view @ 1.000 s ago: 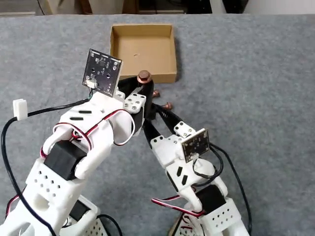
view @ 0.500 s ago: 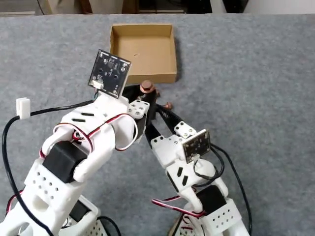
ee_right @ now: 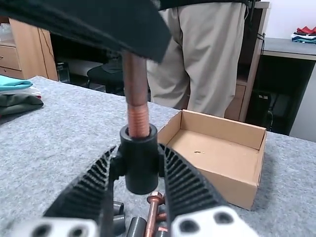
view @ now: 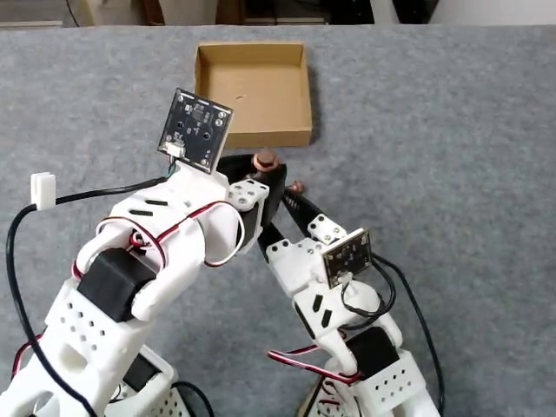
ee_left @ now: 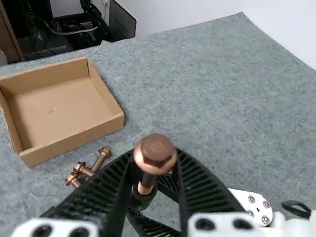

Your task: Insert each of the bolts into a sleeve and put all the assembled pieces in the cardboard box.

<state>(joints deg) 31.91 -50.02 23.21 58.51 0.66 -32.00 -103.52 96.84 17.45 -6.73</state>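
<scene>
My left gripper [view: 264, 176] is opening around an upright copper bolt [view: 265, 160], at the shaft just under its hex head [ee_left: 154, 151]. The bolt's threaded end [ee_right: 137, 118] sits in the top of a black sleeve [ee_right: 140, 159]. My right gripper [ee_right: 139, 170] is shut on that sleeve from below, and the sleeve [ee_left: 143, 191] shows under the bolt between the left fingers. Both grippers meet just in front of the cardboard box [view: 252, 136], which holds nothing.
Loose copper bolts [ee_left: 90, 167] lie on the grey mat beside the box's front wall [ee_left: 74, 138]; one bolt [view: 296, 186] shows to the right of the grippers. Spare black sleeves [ee_right: 118, 211] and a bolt [ee_right: 152, 213] lie under the right gripper.
The left arm carried the bolt away from the box's front wall, toward the right arm. The right arm kept still.
</scene>
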